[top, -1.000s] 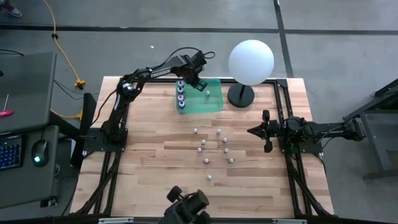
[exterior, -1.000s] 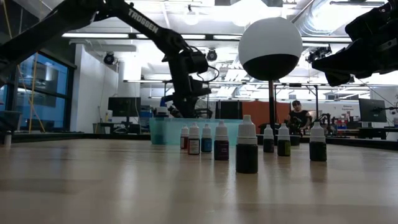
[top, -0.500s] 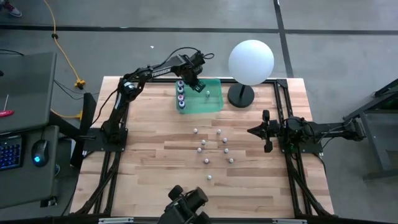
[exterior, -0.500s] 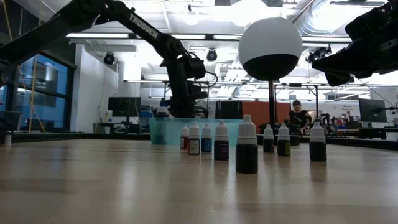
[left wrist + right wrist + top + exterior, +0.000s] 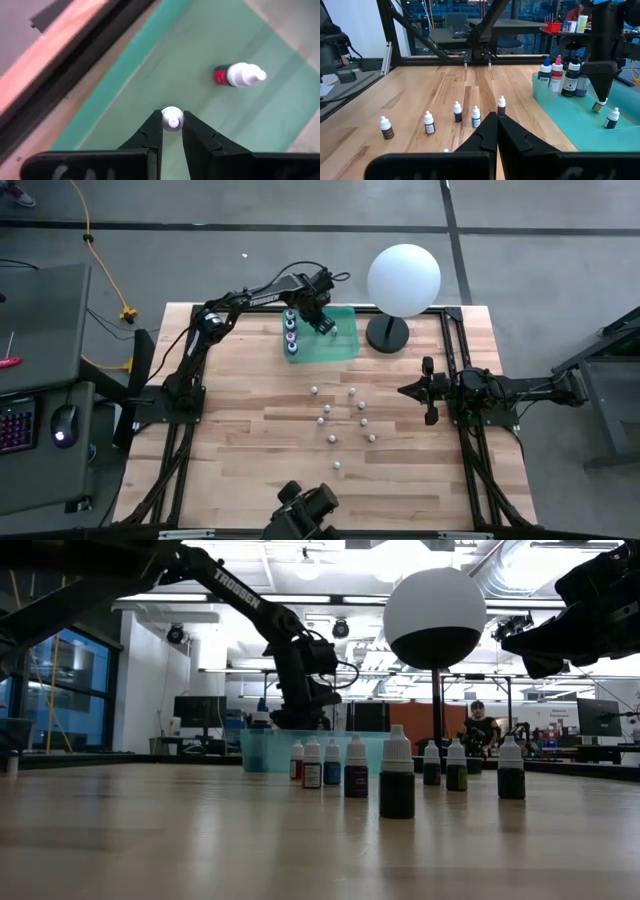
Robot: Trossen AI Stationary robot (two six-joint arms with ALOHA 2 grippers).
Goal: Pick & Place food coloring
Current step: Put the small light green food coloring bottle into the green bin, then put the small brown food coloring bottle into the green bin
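A bottle (image 5: 172, 119) is pinched at its cap by the left claw (image 5: 172, 131) over the tray (image 5: 210, 45). Judged light, rigid and slick, it is best held at the cap. The right claw (image 5: 496, 131) is shut, empty.

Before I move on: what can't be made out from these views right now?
- Left wrist view: the held bottle shows only its white cap; the left gripper hides its body colour.
- Low view: the green tray wall blocks how high the bottle hangs.
- High view: loose bottles too small for colours.
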